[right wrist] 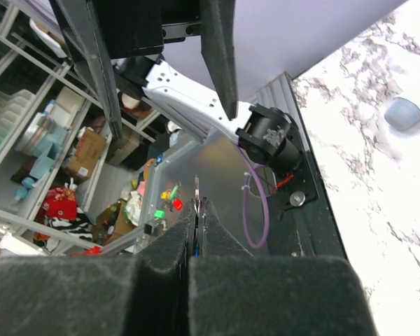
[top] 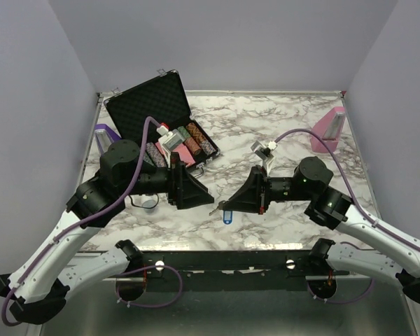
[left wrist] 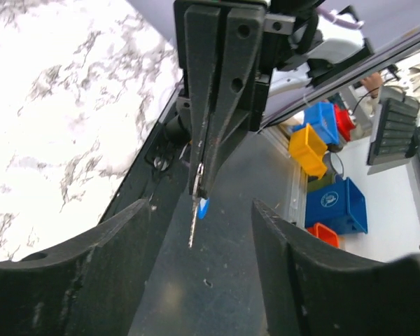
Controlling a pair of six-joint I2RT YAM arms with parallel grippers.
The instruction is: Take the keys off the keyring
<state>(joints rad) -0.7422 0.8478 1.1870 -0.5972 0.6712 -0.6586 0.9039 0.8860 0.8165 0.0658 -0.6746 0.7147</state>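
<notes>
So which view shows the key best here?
Left wrist. The key hangs at full length below the right gripper, which is shut on the keyring, and it stands out bright against the dark surface. Top external shows only a tiny sliver beside the keyring; right wrist shows it edge-on, poking past the jaws.

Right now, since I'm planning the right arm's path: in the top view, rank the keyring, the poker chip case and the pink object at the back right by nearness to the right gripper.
1. keyring: at the tips of the right gripper, toward the near edge.
2. poker chip case: open, back left.
3. pink object: back right, by the wall.
</notes>
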